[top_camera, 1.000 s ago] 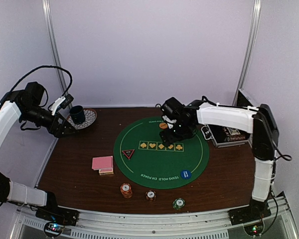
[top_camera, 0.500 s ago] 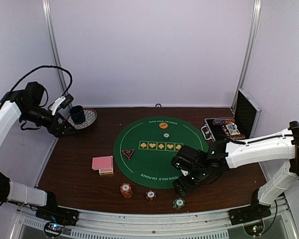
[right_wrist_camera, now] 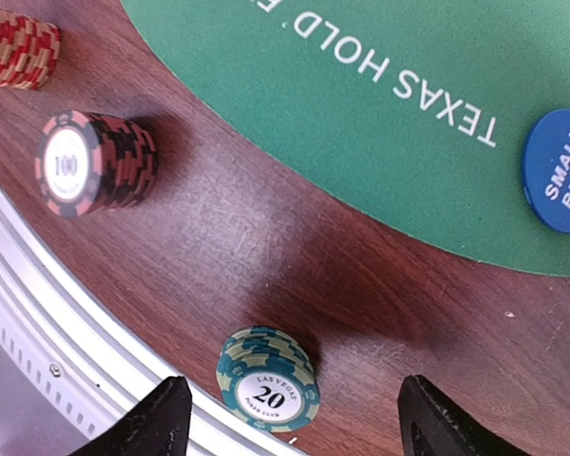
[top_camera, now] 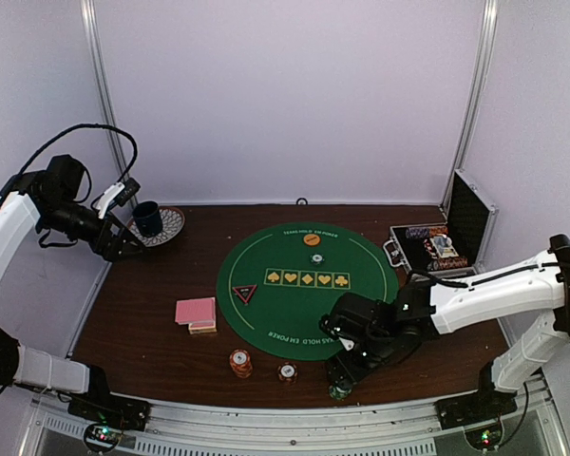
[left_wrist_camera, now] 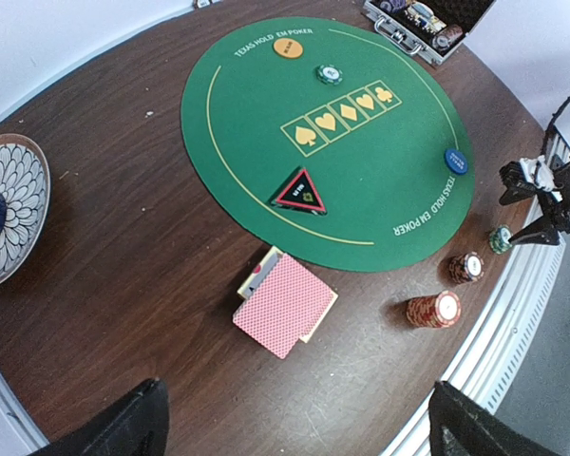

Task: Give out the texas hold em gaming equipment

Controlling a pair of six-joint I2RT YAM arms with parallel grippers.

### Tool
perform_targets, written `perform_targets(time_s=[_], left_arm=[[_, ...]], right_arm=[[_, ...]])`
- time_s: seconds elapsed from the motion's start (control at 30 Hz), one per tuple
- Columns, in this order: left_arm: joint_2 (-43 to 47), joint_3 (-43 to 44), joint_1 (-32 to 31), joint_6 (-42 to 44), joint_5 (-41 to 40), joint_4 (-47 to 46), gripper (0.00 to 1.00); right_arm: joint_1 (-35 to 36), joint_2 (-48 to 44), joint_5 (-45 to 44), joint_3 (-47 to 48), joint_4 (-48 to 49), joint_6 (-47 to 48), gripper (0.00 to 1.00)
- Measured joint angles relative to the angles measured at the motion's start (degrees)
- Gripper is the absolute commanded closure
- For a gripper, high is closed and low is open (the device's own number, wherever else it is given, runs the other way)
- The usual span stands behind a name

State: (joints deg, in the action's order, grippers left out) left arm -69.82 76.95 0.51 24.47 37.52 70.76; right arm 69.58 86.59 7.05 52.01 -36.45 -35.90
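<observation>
Right arm (top_camera: 475, 290) swung down over green chip stack (right_wrist_camera: 266, 380) (open case (top_camera: 471, 214) holds chips (top_camera: 426, 231)).

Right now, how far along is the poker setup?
Early. Done: one green chip, orange disc, red triangle and blue disc sit on the mat. In hand: right claw, open, hovers over the green chip stack at the near edge, not gripping. Left: that stack, the orange-red stack, the 100 stack and the card deck lie off the mat.

**Wooden table (top_camera: 142, 337), all laid out**

Green poker mat (top_camera: 275, 312) dead centre. Pink-backed card deck (top_camera: 196, 312) at 8 o'clock. Orange stack (top_camera: 240, 362), red-black stack (top_camera: 287, 372) and green stack (right_wrist_camera: 266, 378) of chips along 6. Open chip case (top_camera: 439, 249) at 2, patterned plate (top_camera: 173, 224) at 10.
</observation>
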Motion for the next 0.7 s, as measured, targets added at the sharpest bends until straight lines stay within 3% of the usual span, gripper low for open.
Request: perform_targets(time_s=[0.7], left_arm=[[0.0,0.33,0.0,0.0,-0.02,0.02,0.02]], right_arm=[[4.33,5.4,-1.05,0.42,-0.48,-0.35,0.38]])
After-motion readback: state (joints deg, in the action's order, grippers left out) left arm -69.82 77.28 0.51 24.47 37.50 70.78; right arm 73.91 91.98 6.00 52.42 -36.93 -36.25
